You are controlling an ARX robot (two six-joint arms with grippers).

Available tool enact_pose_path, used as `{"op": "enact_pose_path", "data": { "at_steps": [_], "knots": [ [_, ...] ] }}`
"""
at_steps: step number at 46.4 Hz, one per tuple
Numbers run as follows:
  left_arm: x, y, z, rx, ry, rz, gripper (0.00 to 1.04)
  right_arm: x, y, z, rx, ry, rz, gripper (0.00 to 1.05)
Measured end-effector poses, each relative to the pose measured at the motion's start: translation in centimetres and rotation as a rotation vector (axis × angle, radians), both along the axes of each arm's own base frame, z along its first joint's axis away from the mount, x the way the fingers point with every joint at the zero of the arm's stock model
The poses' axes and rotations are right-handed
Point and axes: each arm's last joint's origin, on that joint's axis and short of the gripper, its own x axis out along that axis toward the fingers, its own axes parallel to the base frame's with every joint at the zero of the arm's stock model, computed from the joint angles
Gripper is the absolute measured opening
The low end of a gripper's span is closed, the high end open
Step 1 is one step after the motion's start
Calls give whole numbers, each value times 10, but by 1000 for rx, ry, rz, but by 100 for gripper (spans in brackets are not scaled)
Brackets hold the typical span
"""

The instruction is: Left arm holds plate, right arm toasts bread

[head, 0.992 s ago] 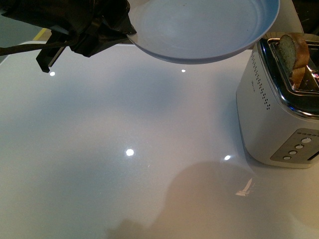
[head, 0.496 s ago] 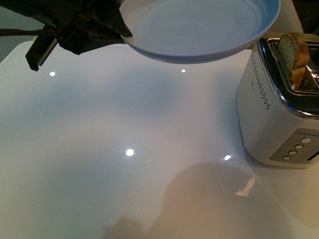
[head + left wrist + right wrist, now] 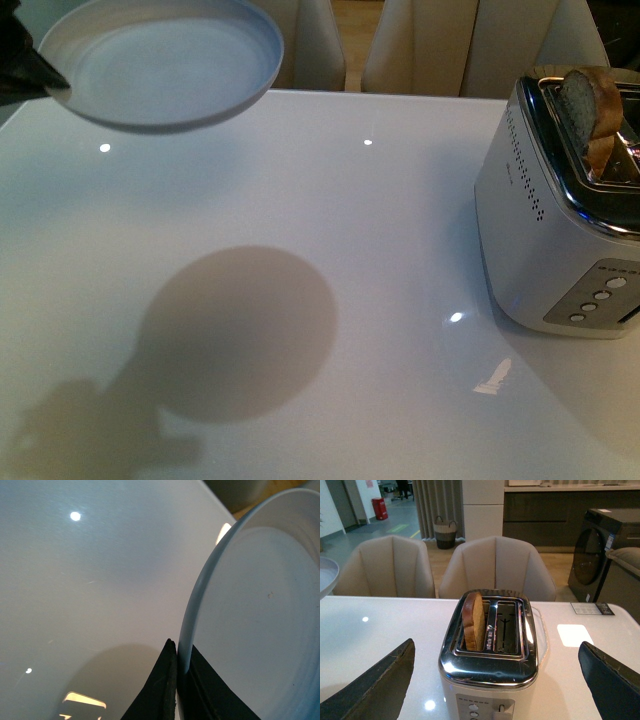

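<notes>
One bread slice (image 3: 473,621) sits in the toaster (image 3: 490,672). Left arm (image 3: 180,649) jaws pinch the plate (image 3: 160,62) aloft, right arm (image 3: 495,682) jaws wide. Plating likely remains.

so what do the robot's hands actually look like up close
Both look black. The left hand has two thin, flat fingers tapering to points. The right hand has broad wedge-shaped fingers with scuffed, greyish edges. No cables or markings show.

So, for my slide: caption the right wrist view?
Open right gripper faces the toaster, a bread slice standing in one slot.
</notes>
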Motion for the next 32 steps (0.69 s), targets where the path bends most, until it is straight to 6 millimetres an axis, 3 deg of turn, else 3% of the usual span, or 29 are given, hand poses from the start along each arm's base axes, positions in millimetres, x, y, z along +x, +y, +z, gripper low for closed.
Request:
{"op": "enact_pose_path", "data": {
  "at_steps": [11, 32],
  "knots": [
    [17, 35, -76, 54, 100, 37, 3, 0, 0, 0, 0, 0, 0, 96],
    [18, 42, -145, 28, 170, 54, 3, 0, 0, 0, 0, 0, 0, 96]
  ]
}}
